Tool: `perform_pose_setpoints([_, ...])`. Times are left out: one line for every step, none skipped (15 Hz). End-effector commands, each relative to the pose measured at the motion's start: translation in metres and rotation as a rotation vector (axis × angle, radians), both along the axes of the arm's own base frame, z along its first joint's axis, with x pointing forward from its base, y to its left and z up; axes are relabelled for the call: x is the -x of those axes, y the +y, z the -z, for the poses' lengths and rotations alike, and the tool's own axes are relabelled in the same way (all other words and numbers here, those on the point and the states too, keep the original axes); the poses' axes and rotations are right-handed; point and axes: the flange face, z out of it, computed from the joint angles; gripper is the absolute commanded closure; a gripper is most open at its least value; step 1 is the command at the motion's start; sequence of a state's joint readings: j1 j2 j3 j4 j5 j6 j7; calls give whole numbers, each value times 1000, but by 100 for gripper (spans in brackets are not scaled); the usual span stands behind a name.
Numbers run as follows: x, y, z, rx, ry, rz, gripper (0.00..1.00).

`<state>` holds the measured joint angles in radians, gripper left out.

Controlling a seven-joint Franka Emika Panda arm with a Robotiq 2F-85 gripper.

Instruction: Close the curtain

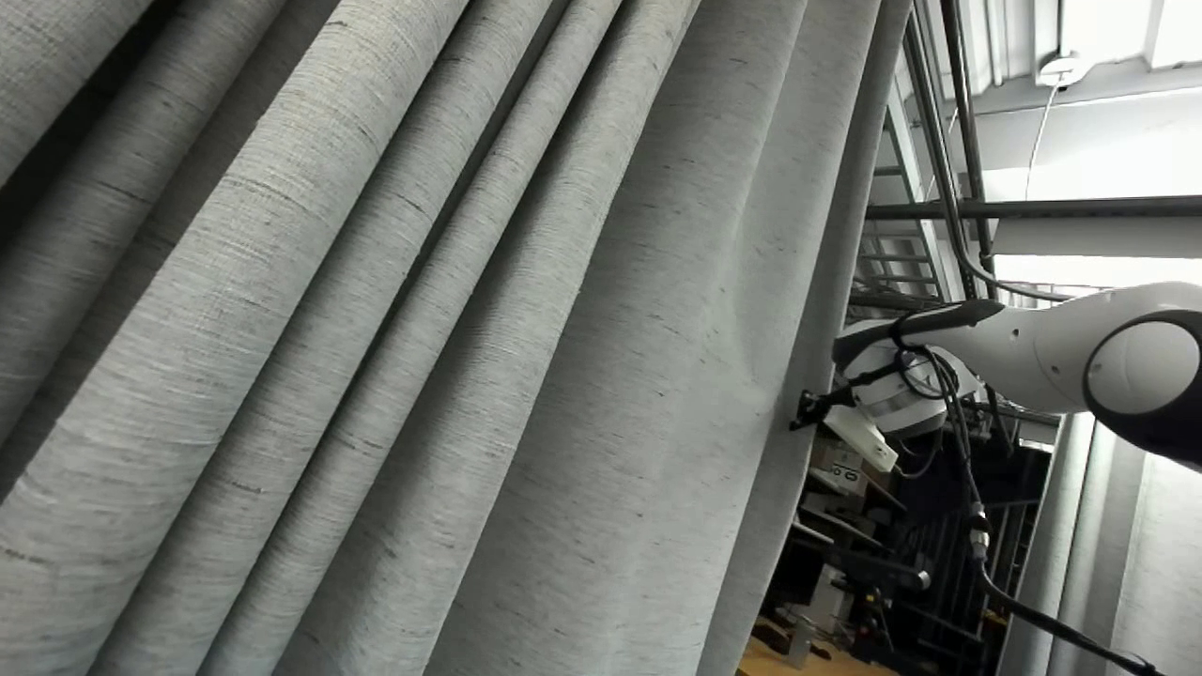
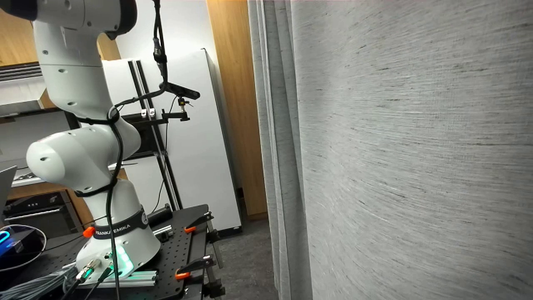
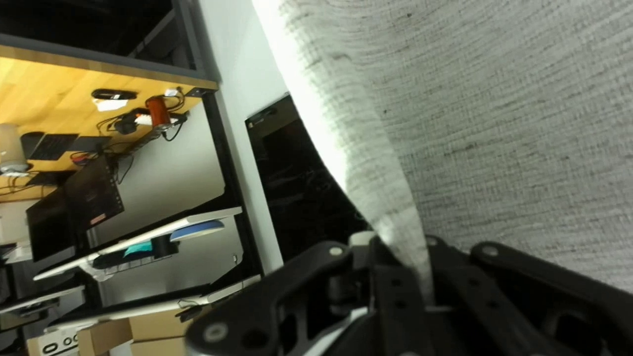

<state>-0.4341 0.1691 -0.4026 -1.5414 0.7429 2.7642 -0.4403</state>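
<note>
- The curtain is the biggest thing here, grey cloth hanging in deep pleats. In an exterior view their long axis slants from upper right to lower left, and nearly all of it lies left of my hand, bunched most heavily well away from me.
- The desk, in the wrist view, stands beyond the curtain's edge, on the side away from the cloth.
- My arm comes in from the right in an exterior view, crosswise to the pleats, reaching the curtain at that edge.
- My hand is pinched tight on the edge, partway down its visible length. In the wrist view the edge runs off toward the upper left, the cloth to its right.
- The strip between my fingers is the smallest piece, and the move turns on it. With nearly all the curtain to one side of my grip, I judge that closing means drawing the edge away from the bunched pleats, across their long axis. So narrow a pinch could slip.
</note>
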Motion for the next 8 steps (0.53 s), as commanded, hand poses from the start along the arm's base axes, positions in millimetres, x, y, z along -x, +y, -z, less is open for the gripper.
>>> perform_pose_setpoints([-17,-24,66,-125,89,-62,100])
perform_pose_setpoints([-21,-22,68,-139,91,-80,100])
perform_pose_setpoints([-25,-20,70,-153,92,-100,100])
perform_pose_setpoints([-29,-18,70,-166,92,-118,100])
perform_pose_setpoints([-33,-16,72,-178,94,-135,98])
perform_pose_setpoints([-36,-14,74,-193,101,-153,73])
perform_pose_setpoints([-39,-14,88,-225,132,-172,72])
perform_pose_setpoints([-42,-19,111,-265,181,-181,66])
